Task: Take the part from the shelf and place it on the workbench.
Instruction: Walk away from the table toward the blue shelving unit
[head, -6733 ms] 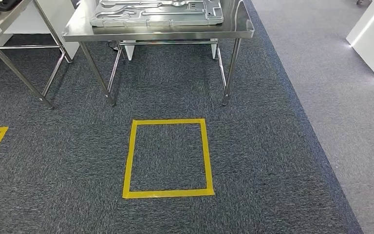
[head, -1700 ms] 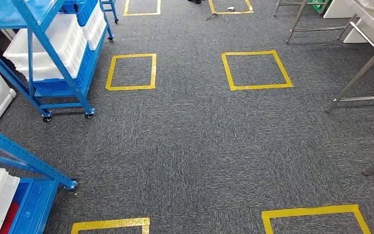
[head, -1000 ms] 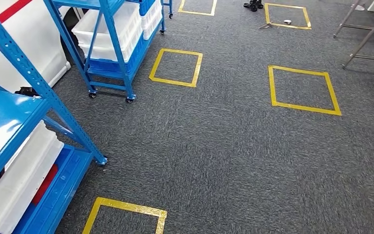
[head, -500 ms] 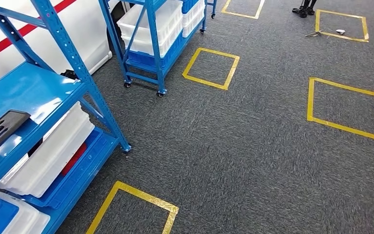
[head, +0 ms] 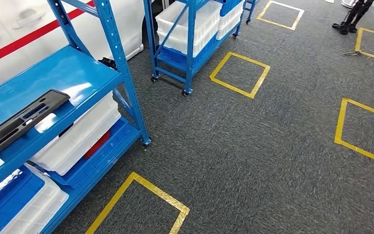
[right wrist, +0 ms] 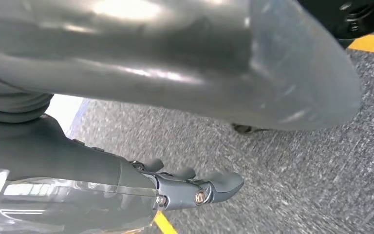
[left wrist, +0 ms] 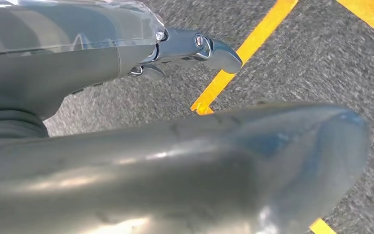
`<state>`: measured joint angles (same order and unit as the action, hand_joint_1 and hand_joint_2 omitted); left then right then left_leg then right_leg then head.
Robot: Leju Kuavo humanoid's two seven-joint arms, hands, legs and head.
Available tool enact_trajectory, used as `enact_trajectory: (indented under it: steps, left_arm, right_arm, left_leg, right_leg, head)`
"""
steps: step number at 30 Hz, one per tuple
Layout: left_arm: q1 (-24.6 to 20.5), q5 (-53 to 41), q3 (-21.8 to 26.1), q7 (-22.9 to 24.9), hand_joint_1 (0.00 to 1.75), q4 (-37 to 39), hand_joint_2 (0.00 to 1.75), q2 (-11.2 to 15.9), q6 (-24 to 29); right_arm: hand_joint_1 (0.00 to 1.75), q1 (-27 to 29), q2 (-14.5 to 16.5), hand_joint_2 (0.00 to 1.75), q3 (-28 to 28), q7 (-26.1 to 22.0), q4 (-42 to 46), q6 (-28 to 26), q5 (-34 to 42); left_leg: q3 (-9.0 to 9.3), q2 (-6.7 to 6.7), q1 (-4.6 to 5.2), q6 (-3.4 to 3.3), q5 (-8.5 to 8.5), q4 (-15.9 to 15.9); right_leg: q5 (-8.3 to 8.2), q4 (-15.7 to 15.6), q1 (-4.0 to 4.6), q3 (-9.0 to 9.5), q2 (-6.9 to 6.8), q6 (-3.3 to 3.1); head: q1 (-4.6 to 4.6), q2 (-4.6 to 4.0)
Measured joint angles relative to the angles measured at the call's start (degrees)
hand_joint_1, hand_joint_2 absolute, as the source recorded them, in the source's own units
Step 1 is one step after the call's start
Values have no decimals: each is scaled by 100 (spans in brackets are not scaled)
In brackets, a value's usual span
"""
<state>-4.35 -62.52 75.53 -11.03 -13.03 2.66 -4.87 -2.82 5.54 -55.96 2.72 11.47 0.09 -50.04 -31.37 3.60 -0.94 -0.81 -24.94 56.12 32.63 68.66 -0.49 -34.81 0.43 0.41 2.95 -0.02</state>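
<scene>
Part: flat, black, long holes, lying on smooth blue shelf.
Left hand: holding nothing, fingers straight.
Right hand: same.

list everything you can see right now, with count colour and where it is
part: 1, black, slotted, flat on the near blue shelf's upper level
near shelf: 1, blue, left side
wheeled shelf: 1, blue, further back, centre
bins: several, white, on both shelves' lower levels
blue bins: several, on both shelves' lower levels
tape squares: yellow, on grey carpet
person's feet: dark, top right
left hand: 1, grey, hanging over the carpet, holding nothing
right hand: 1, grey, hanging over the carpet, holding nothing
</scene>
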Motion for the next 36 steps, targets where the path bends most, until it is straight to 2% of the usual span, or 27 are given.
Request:
enact_trajectory:
  steps: [2,3,4,6,8,10,12,13,14,15,17,19,21,22,23,24,25,26,27,28,29,30,31,33,34,35,36]
  left_arm:
    - [-11,8,-1,-31,0,0,0,-2,-30]
    - [-18,12,-2,-44,0,0,0,-2,-43]
    - [-20,18,-1,-53,0,0,0,-3,-52]
    - [-8,28,0,-66,0,0,0,-2,-64]
    - [7,40,1,-88,0,1,0,-4,-70]
    - [-10,48,0,-117,0,2,0,-8,-75]
    - [-25,49,-1,-141,0,2,0,-15,-78]
    - [-17,49,-1,-148,0,2,0,-19,-79]
    - [-7,50,-1,-150,0,2,0,-22,-79]
    - [3,50,0,-150,0,2,0,-23,-79]
    - [-2,51,-1,-151,0,2,0,-21,-79]
    - [-18,58,-1,-153,0,1,0,-19,-75]
    - [-7,67,0,-153,0,0,0,-15,-67]
    - [6,70,1,-152,0,0,0,-14,-63]
    - [11,72,1,-152,0,0,0,-12,-61]
    - [4,72,1,-152,0,0,0,-11,-58]
    - [-6,72,1,-152,0,0,0,-11,-54]
    - [-18,71,1,-152,0,0,0,-10,-48]
    - [-23,69,1,-152,0,0,0,-10,-39]
    - [-19,66,1,-152,0,0,0,-10,-32]
    - [-10,62,1,-152,0,0,0,-10,-27]
    - [-3,58,1,-152,0,0,0,-11,-22]
    - [1,54,1,-152,0,0,0,-13,-21]
    - [-6,48,1,-150,0,0,0,-16,-19]
    - [-8,38,1,-147,0,0,0,-18,-18]
    - [-6,28,1,-144,0,0,0,-18,-17]
    - [2,18,1,-141,0,0,0,-19,-16]
  right_arm:
    - [0,8,0,0,-15,-2,0,-21,1]
    - [0,7,0,0,-21,-8,0,-31,0]
    - [0,3,0,0,-24,-18,0,-39,-1]
    - [0,-16,3,0,-26,-48,0,-48,-4]
    - [0,-19,7,0,-27,-69,0,-51,-10]
    - [0,3,8,0,-31,-77,0,-55,-14]
    - [0,26,8,0,-45,-80,0,-56,-14]
    - [0,30,8,0,-54,-82,0,-55,-15]
    - [0,29,8,0,-61,-84,0,-54,-15]
    - [0,25,8,0,-66,-86,0,-53,-16]
    - [0,20,9,0,-71,-89,0,-51,-16]
    - [0,14,10,0,-78,-89,-1,-43,-16]
    - [0,-13,11,0,-89,-89,-1,-27,-16]
    - [0,-26,12,0,-96,-89,-1,-16,-16]
    - [0,-31,12,0,-103,-89,-1,-6,-16]
    - [0,-27,12,0,-110,-89,-1,7,-16]
    - [0,-17,13,0,-115,-88,-2,19,-16]
    - [0,-7,14,0,-119,-87,-4,30,-16]
    - [0,0,18,0,-122,-87,-6,37,-16]
    - [0,6,22,0,-125,-86,-8,39,-16]
    - [0,11,25,0,-127,-86,-10,40,-16]
    - [0,15,27,0,-130,-86,-11,39,-16]
    - [0,21,27,0,-132,-86,-11,35,-16]
    - [0,33,27,0,-139,-86,-11,19,-16]
    - [0,34,27,0,-143,-86,-11,8,-16]
    - [0,30,27,0,-147,-86,-11,-5,-16]
    - [0,21,25,0,-150,-86,-11,-19,-16]
  left_leg:
    - [-11,148,5,38,-11,35]
    - [-28,210,10,68,-11,51]
    - [-47,266,14,103,-7,58]
    - [-78,347,12,179,6,54]
    - [-154,133,18,229,-95,199]
    - [-436,-202,23,263,-442,808]
    - [-796,-306,15,294,-784,1591]
    - [-873,-317,13,301,-817,1775]
    - [-826,-329,13,300,-732,1714]
    - [-661,-362,15,289,-561,1422]
    - [-190,-597,47,228,-224,560]
    - [31,-765,89,145,-124,113]
    - [17,-668,95,77,-124,72]
    - [22,-606,82,49,-105,50]
    - [28,-544,64,14,-81,27]
    - [30,-482,45,-16,-54,4]
    - [23,-422,37,-35,-36,-2]
    - [6,-358,35,-50,-26,-1]
    - [-7,-282,35,-53,-21,3]
    - [-12,-206,35,-54,-18,9]
    - [-13,-123,34,-49,-19,20]
    - [-10,-38,31,-39,-24,36]
    - [-10,43,27,-23,-33,58]
    - [-36,190,35,38,-51,113]
    - [-59,250,38,76,-51,130]
    - [-81,305,36,119,-43,135]
    - [-102,361,26,159,-30,127]
  right_leg:
    - [-382,-790,-14,335,233,-37]
    - [-464,-1020,-16,428,319,-49]
    - [-475,-1112,-8,461,364,-63]
    - [-482,-1128,-1,464,254,-107]
    - [-505,-1176,-16,483,116,-189]
    - [-513,-1204,-9,488,-46,-250]
    - [-503,-1200,17,480,-214,-272]
    - [-497,-1197,25,480,-292,-275]
    - [-489,-1193,31,485,-367,-273]
    - [-477,-1189,35,495,-439,-267]
    - [-442,-1174,58,530,-572,-233]
    - [-411,-1162,88,558,-681,-184]
    - [-396,-1170,99,584,-785,-132]
    - [-368,-1151,92,591,-741,-98]
    - [-289,-1065,81,565,-617,-67]
    - [-148,-867,67,482,-443,-40]
    - [45,-547,44,335,-245,-22]
    - [251,-145,31,141,-128,-14]
    - [399,234,19,-46,-76,-6]
    - [442,471,8,-169,-58,2]
    - [359,489,-5,-193,-51,9]
    - [169,272,-22,-105,-33,13]
    - [-76,-119,-44,64,38,13]
    - [-383,-810,-72,355,274,13]
    - [-434,-978,-75,418,354,4]
    - [-423,-1012,-63,423,369,-13]
    - [-437,-1020,-58,421,305,-48]
  head:
    - [0,0]
    - [0,0]
    - [0,0]
    - [0,0]
    - [0,0]
    - [1,0]
    - [2,0]
    - [2,0]
    - [2,0]
    - [2,0]
    - [1,0]
    - [1,0]
    - [1,0]
    - [0,0]
    - [0,0]
    - [-1,0]
    - [-1,0]
    - [0,0]
    - [0,0]
    - [0,0]
    - [0,0]
    - [0,0]
    - [0,0]
    - [0,0]
    - [1,0]
    - [1,0]
    - [1,0]
